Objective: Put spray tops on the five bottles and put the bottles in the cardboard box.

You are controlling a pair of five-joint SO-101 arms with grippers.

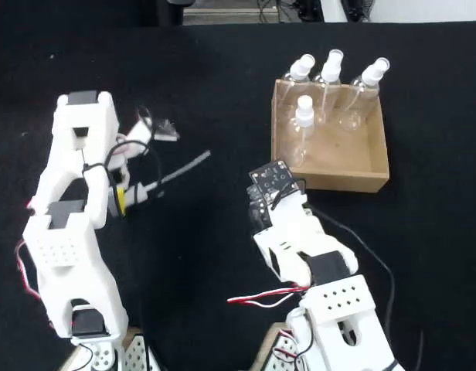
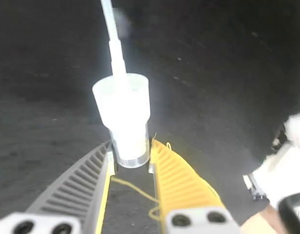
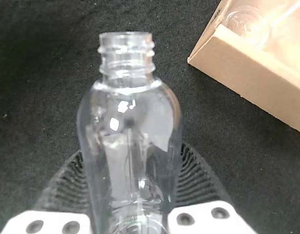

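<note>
The black worktop (image 1: 222,93) carries everything. The left arm (image 1: 68,232) rises from its near left corner. The right arm (image 1: 315,270) stands at the near edge, right of the middle, and its wrist reaches toward the cardboard box (image 1: 354,184).

That box sits in the far right part of the worktop, well in from the edges. Three capped bottles (image 1: 302,124) are crowded against its far wall and a fourth stands nearer, on the left, all seemingly upright, and the rest of its near half is bare floor.

The right tool (image 3: 133,151) is clamped on the body of an uncapped bottle (image 3: 130,97). The threaded neck points away from the wrist, near the box's outer wall but not touching it.

The left tool (image 2: 132,155) pinches a spray top (image 2: 123,114) by its head end, with the thin dip tube (image 1: 184,166) pointing toward the worktop's middle.

A small clear scrap (image 1: 164,130), perhaps a wrapper, lies just beyond the left arm. Red and white wires (image 1: 261,297) trail beside the right arm's base.
</note>
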